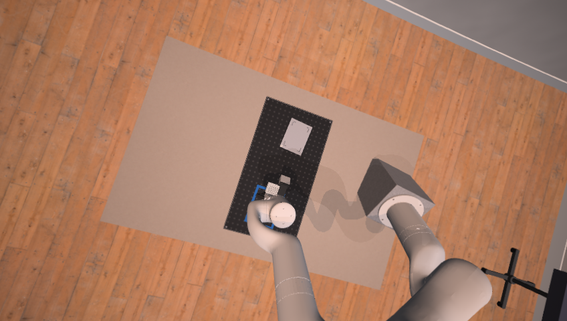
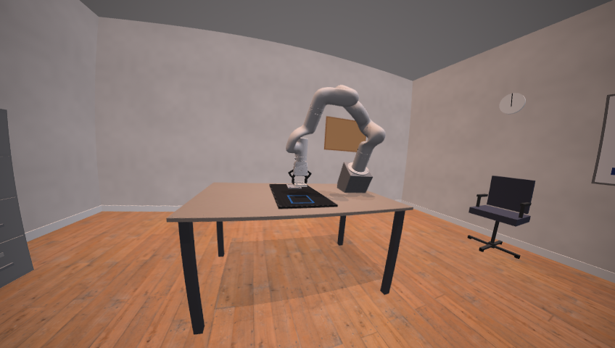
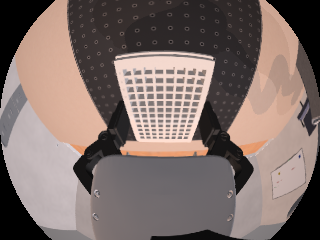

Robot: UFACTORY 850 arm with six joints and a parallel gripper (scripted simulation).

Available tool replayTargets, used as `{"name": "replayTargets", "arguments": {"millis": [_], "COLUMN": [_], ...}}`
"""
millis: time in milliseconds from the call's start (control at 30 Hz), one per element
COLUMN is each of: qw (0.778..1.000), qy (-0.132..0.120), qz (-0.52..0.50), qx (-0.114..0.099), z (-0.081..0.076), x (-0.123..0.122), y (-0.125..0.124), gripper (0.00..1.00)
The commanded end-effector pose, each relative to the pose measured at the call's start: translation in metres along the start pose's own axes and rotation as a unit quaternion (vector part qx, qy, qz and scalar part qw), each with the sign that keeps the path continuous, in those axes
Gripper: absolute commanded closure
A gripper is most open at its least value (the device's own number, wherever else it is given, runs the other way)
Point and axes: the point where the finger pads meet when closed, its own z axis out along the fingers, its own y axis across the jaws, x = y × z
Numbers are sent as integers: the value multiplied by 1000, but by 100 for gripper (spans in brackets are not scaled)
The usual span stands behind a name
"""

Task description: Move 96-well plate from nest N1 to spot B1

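My gripper (image 3: 164, 109) was clamped on the 96-well plate (image 3: 166, 99), with one black finger (image 3: 118, 128) pressed on each long side of it. The plate was white, with lots of little square holes in rows, and it looked flat and right way up in the wrist view. I held it up in the air, above the black deck (image 1: 270, 131). From the top, part of the plate (image 1: 272, 188) showed just past my arm (image 1: 292, 274), over the corner of the blue taped outline (image 1: 258, 188). My wrist hid most of that outline, so I could not tell if the plate lined up with it. The grey plate nest (image 1: 295, 136) sat at the far end of the deck, well apart from me, with nothing in it. From the side, the plate (image 2: 297, 185) hung low over the deck behind the blue outline (image 2: 300, 199). The deck lay on a brown table (image 2: 233, 202), and my grey base block (image 2: 352, 180) stood on the table just beside the deck.
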Motion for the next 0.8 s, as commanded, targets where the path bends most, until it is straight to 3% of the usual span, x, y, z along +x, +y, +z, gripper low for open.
{"name": "replayTargets", "arguments": {"millis": [0,633,767], "qw": [1000,1000,1000], "qy": [0,0,0], "qz": [0,0,0], "qx": [1,1,1], "z": [0,1,1], "x": [-14,-71,-73], "y": [-2,-6,-6], "gripper": [100,100,100]}}
